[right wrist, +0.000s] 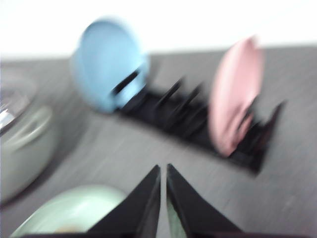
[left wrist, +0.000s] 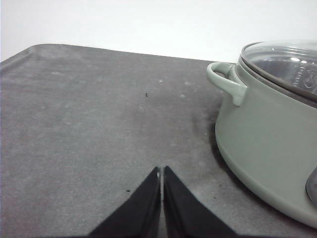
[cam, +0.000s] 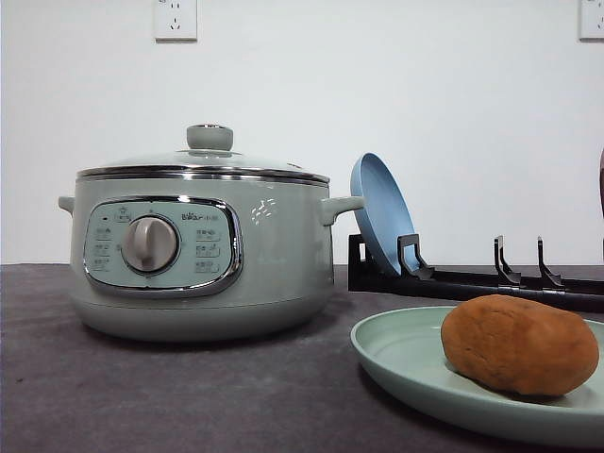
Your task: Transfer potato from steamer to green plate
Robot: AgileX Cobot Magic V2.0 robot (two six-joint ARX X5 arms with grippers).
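Observation:
The orange-brown potato [cam: 519, 343] lies on the pale green plate [cam: 401, 354] at the front right of the table. The sage-green steamer [cam: 203, 250] stands at the left with its glass lid [cam: 203, 160] on; it also appears in the left wrist view as the steamer [left wrist: 270, 134]. My left gripper [left wrist: 162, 171] is shut with nothing in it, low over the bare grey tabletop beside the steamer's handle. In the blurred right wrist view my right gripper [right wrist: 163, 168] is shut and empty, above the green plate [right wrist: 74, 210] and short of the rack.
A black dish rack [cam: 472, 281] runs along the back right, holding an upright blue plate [cam: 382, 212]. The right wrist view shows the blue plate [right wrist: 109, 64] and a pink plate [right wrist: 235, 94] standing in the rack [right wrist: 198, 126]. Grey cloth [left wrist: 89, 124] covers the table.

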